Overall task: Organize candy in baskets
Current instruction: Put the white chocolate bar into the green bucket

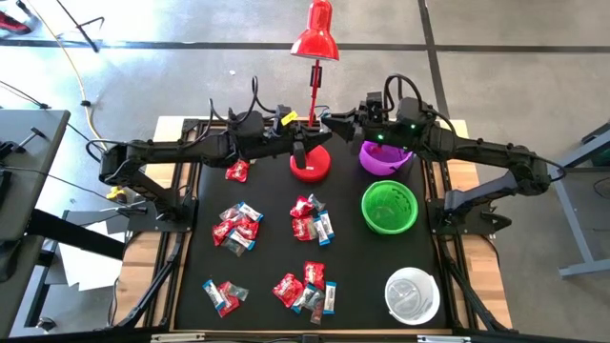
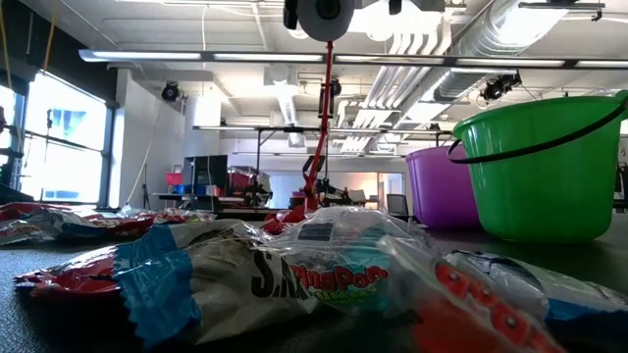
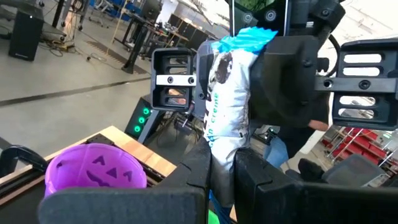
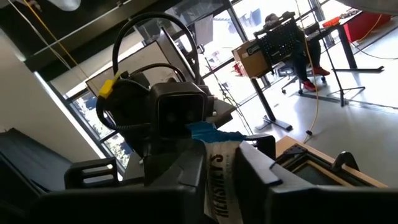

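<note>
A candy in a white wrapper with blue ends (image 3: pixel 225 93) hangs in the air between my two grippers, over the far middle of the table beside the red lamp's stem (image 1: pixel 313 95). My left gripper (image 1: pixel 301 130) comes from the left and my right gripper (image 1: pixel 334 122) from the right; both are shut on this candy. Other candy lies in heaps (image 1: pixel 238 227) (image 1: pixel 312 219) (image 1: pixel 305 289) on the black mat. The purple basket (image 1: pixel 384 157), green basket (image 1: pixel 389 207) and white basket (image 1: pixel 412 294) stand along the right side. My left gripper pinches one end of the candy wrapper (image 3: pixel 219 155) between its two fingers, which come level from the table's left. The candy is lifted clear of the table. My right gripper pinches the opposite part of the wrapper (image 4: pixel 221 180) between its two fingers, level from the table's right, facing the left gripper.
The red lamp's round base (image 1: pixel 311 164) sits just below the grippers, and its shade (image 1: pixel 315 38) is beyond the far edge. A single red candy (image 1: pixel 236 171) lies at the far left of the mat. A small heap (image 1: pixel 223 295) lies near the front left.
</note>
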